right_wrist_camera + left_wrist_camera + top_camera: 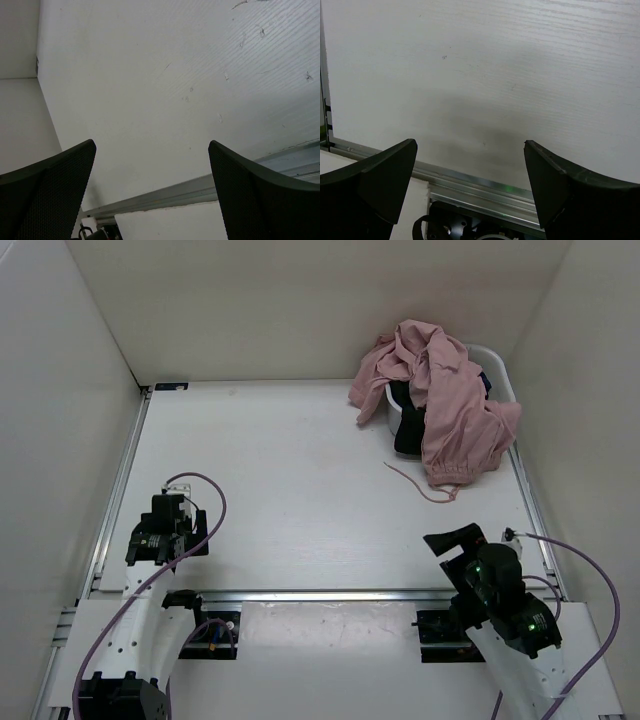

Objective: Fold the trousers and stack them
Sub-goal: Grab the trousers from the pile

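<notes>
L tool [470, 143], R tool [151, 143] spread wide.

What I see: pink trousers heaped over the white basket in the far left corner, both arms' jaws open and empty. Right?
Wrong corner. The top external view shows the trousers heaped over the white basket in the far right corner, not left. The rest holds.

Bright, even light, seemingly from overhead; soft shadow on the table [495, 65] beneath the left pincer [470, 144]; near edges blurred.
</notes>
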